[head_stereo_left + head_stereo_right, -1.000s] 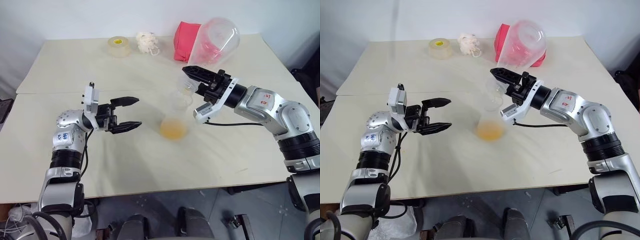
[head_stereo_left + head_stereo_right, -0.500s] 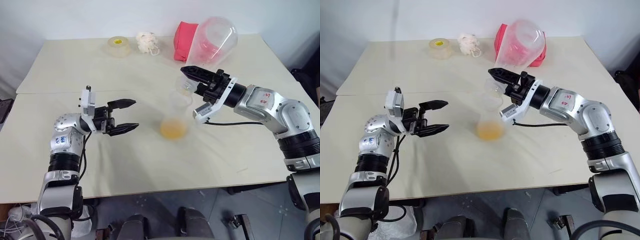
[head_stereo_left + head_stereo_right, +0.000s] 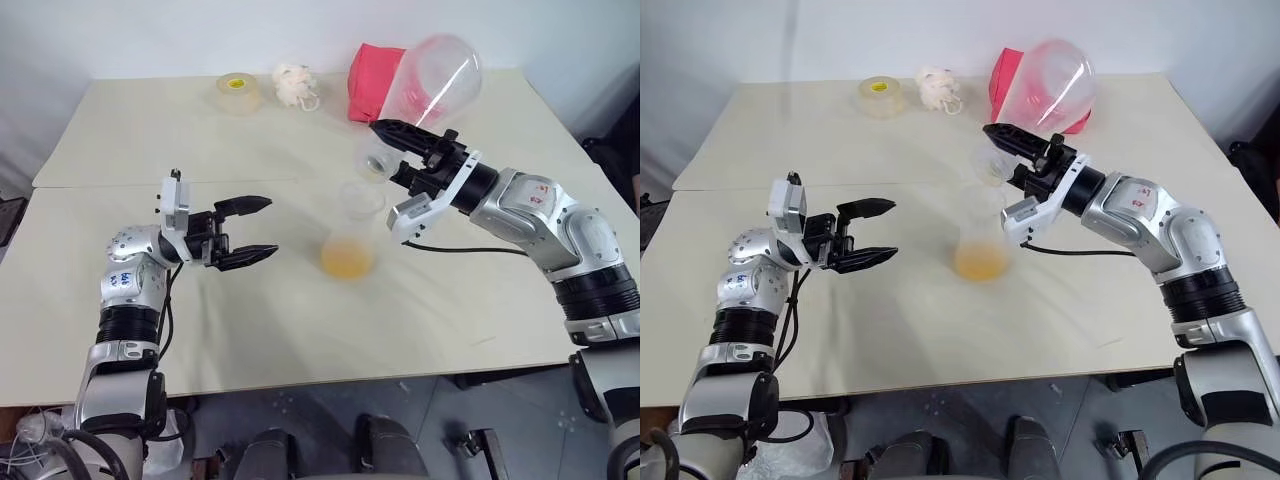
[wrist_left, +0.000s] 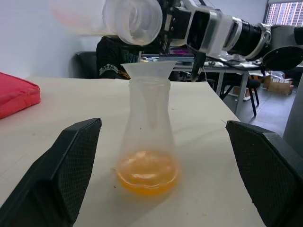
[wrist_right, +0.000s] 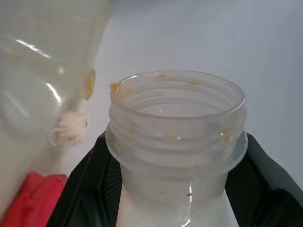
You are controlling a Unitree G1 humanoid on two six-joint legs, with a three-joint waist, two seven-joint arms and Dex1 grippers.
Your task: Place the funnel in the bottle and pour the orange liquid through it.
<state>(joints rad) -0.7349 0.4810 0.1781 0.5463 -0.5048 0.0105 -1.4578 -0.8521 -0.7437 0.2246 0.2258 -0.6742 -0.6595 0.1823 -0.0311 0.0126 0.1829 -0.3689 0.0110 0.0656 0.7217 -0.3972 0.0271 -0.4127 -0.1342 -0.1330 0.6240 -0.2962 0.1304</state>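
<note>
Left wrist view: the right gripper (image 3: 392, 143), clamped on an emptied jar (image 4: 135, 19), tips it above the funnel (image 4: 148, 70) seated in the bottle (image 4: 148, 137); the left gripper (image 3: 262, 226) waits open beside the bottle.

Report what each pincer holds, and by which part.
Right pincer grips a small clear container just below its threaded mouth. Left pincer is open, holding nothing.
</note>
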